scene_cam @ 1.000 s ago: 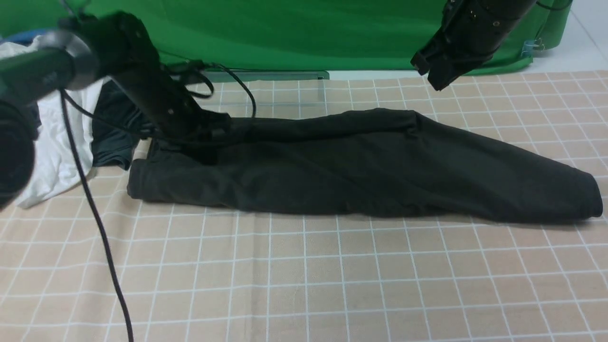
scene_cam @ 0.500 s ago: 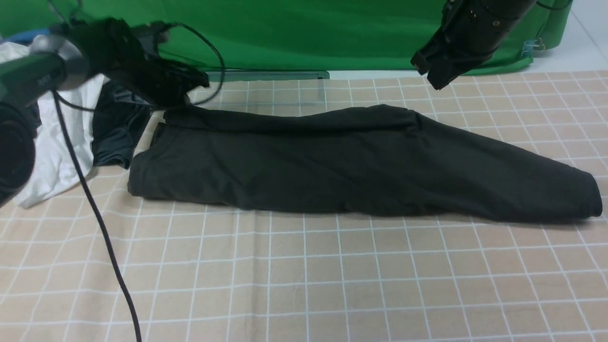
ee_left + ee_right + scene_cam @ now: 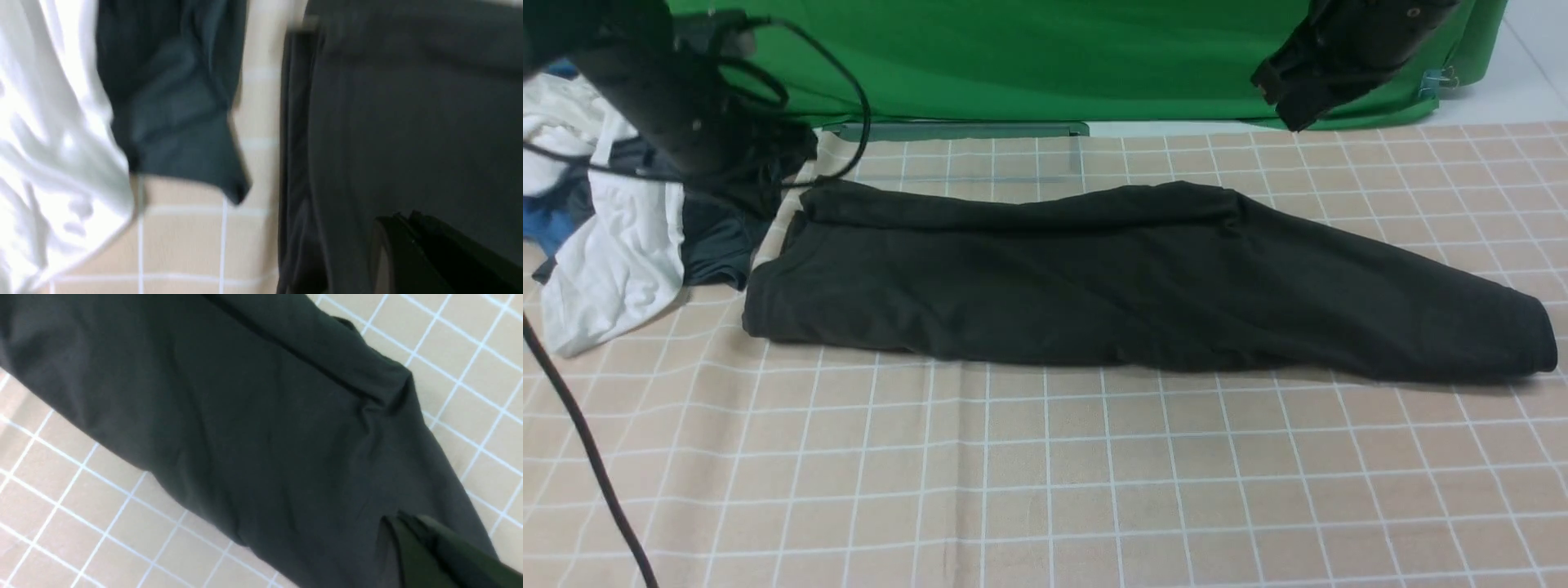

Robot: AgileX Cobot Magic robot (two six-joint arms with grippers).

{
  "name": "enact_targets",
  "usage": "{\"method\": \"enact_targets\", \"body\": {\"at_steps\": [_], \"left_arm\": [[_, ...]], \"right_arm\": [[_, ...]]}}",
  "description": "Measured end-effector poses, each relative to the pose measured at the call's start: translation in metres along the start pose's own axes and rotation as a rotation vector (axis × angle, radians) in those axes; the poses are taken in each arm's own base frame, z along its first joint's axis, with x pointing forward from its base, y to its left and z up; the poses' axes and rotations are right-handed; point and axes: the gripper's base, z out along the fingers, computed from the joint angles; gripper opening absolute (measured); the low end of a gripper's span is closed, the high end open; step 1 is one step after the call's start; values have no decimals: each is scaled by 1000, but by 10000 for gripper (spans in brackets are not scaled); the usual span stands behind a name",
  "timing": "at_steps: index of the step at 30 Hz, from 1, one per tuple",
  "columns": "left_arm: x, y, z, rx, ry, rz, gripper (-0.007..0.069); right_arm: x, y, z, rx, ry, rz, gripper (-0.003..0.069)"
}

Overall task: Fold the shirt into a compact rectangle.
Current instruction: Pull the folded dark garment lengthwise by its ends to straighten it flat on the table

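Shirt point(image 3: 1094, 278) lies lengthwise across the tabletop point(image 3: 1045, 474), folded into a long strip (not yet a rectangle). Left hand point(image 3: 408, 241) and right hand point(image 3: 1294, 98) are both closed, empty and raised clear of the fabric. Risk: the strip's left end lies just beside a dark grey garment point(image 3: 715, 245) and a white garment point(image 3: 613, 253), so a loose grasp there could catch them too. No container is in view.
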Motion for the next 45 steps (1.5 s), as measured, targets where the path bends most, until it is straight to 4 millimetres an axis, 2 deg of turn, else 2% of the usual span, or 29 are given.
{"method": "enact_targets", "body": {"at_steps": [4,6,9,12,15,18,19,23,24,28,32,34,37,39,41,43,45], "left_arm": [[4,2,10,-10,21,-1,74],[4,3,15,-14,24,-1,139],[4,5,27,-30,40,-13,311],[6,6,39,-24,63,-24,435],[8,3,53,25,99,-25,488],[12,-1,60,74,137,-25,435],[13,-2,63,92,152,-20,315],[14,-3,59,92,161,-1,71],[14,-3,55,89,156,8,46],[15,-5,35,91,159,32,27],[25,-9,10,97,179,50,20],[30,-9,7,92,185,52,20],[50,-5,7,54,216,70,20],[58,-3,7,31,213,81,20],[61,-1,10,21,203,84,20],[62,-1,13,17,192,84,20],[61,-1,13,16,185,84,20]], "right_arm": [[0,0,-1,-1,-1,4,38],[1,1,0,-5,4,7,38],[2,1,1,-5,8,9,38],[2,1,1,-5,8,9,38],[2,1,1,-5,8,9,38],[2,1,1,-5,8,9,38],[2,1,1,-5,8,9,38],[2,1,1,-5,8,9,38],[2,1,1,-6,9,11,38],[9,2,6,-11,37,18,38],[34,5,12,-25,118,28,38],[40,3,12,-26,132,38,38],[68,-11,21,-19,221,120,55],[87,-28,28,-3,279,191,103],[103,-45,34,16,313,255,183],[125,-75,40,54,324,370,325],[137,-96,43,85,320,446,424]]}}
